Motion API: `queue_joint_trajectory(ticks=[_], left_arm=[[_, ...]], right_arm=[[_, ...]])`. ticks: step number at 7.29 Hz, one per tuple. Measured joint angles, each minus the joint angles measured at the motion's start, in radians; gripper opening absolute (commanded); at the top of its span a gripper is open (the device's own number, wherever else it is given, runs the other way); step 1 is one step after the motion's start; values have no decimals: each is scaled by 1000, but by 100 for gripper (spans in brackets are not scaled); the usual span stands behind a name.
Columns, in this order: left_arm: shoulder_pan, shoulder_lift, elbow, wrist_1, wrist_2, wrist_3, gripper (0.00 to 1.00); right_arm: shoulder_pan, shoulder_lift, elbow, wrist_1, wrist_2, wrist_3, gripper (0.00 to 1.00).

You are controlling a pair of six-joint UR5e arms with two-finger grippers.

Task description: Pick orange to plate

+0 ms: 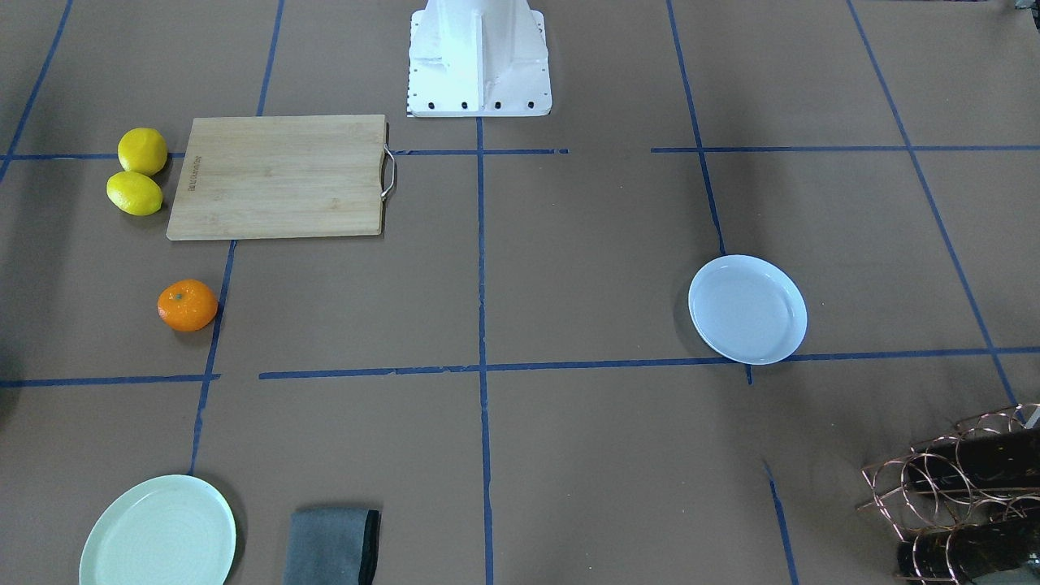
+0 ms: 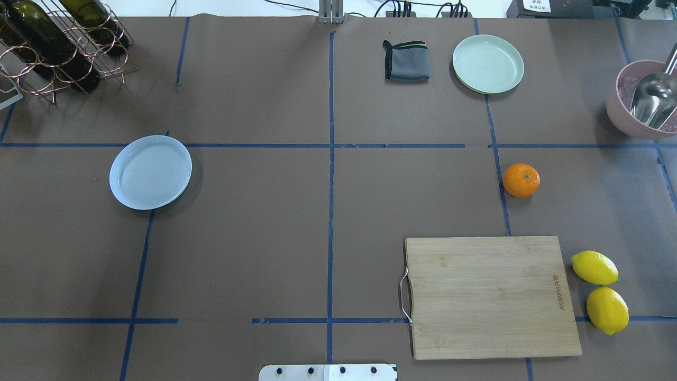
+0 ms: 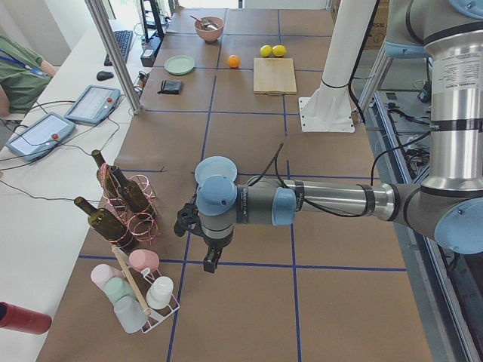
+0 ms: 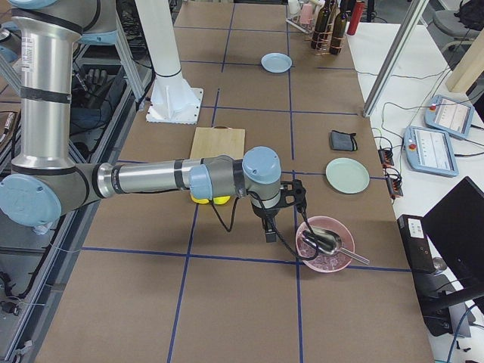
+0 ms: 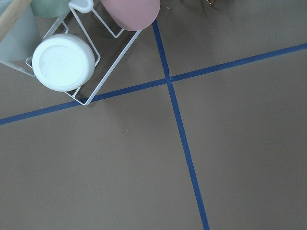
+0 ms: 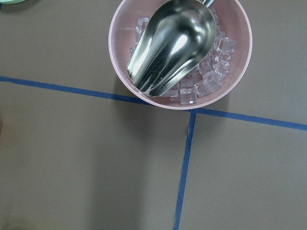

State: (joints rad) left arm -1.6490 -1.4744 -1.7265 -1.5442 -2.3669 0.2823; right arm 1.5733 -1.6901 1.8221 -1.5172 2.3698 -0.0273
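The orange (image 2: pixel 521 180) (image 1: pixel 188 305) rests on the brown table on my right side, just beyond the cutting board's far corner. The pale bluish-white plate (image 2: pixel 151 172) (image 1: pixel 747 309) lies empty on my left side, far from the fruit. Neither gripper appears in the overhead or front views. In the exterior left view my left gripper (image 3: pixel 207 262) hangs near the plate (image 3: pixel 213 167), close to the table's end. My right gripper (image 4: pixel 268 229) hovers beside the pink bowl in the exterior right view. Whether either is open or shut, I cannot tell.
A wooden cutting board (image 2: pixel 492 296) with two lemons (image 2: pixel 600 291) beside it sits front right. A pale green plate (image 2: pixel 487 64) and grey cloth (image 2: pixel 406 61) lie at the back. A pink ice bowl with scoop (image 6: pixel 180 50), a bottle rack (image 2: pixel 58 42) and a cup rack (image 5: pixel 72 57) stand at the table's ends.
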Motion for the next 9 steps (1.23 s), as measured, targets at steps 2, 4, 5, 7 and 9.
queue_joint_trajectory(ticks=[2, 4, 5, 7, 9], left_arm=[[0, 0, -19, -6, 0, 9, 100], [2, -11, -74, -8, 10, 9, 100], [6, -33, -86, -13, 11, 5, 100], [9, -95, -73, -117, 7, -8, 100], [7, -89, -58, -321, 0, -77, 100]], right_arm=[[-8, 1, 3, 10, -4, -6, 100], [-19, 3, 6, 28, -5, -1, 100], [-21, 2, 7, 32, -4, -1, 100], [-22, 1, 8, 35, -3, -1, 100], [-22, -2, 7, 34, -3, 3, 100]])
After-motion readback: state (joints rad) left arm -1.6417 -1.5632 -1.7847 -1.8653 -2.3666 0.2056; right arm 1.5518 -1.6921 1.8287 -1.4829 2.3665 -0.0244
